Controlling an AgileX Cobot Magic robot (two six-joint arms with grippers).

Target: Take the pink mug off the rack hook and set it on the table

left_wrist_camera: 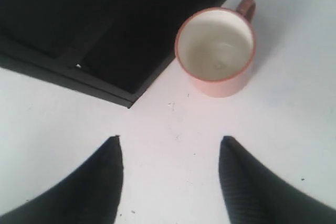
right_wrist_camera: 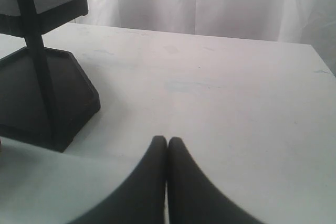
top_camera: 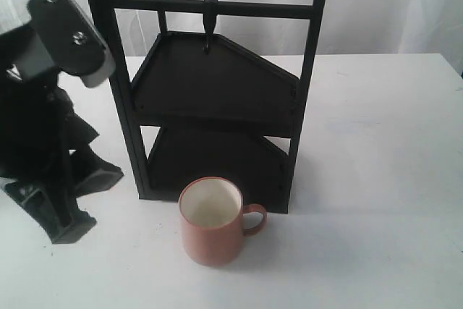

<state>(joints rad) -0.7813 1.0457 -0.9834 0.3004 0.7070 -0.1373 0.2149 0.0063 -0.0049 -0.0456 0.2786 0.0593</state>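
Since the salmon-pink round ceramic mug (top_camera: pixel 210 221) stands upright on the flat white table (top_camera: pixel 376 179) beside the black metal rack (top_camera: pixel 217 85), the left gripper (left_wrist_camera: pixel 171 139), spread wide and empty, could knock it over if it swings close.

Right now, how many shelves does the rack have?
2. Upper shelf sits below the rack hook; lower shelf under it, behind the pink mug. The rack is cropped above; more possible.

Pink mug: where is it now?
In the exterior view, the pink mug stands upright on the table, lower centre, just in front of the black rack.
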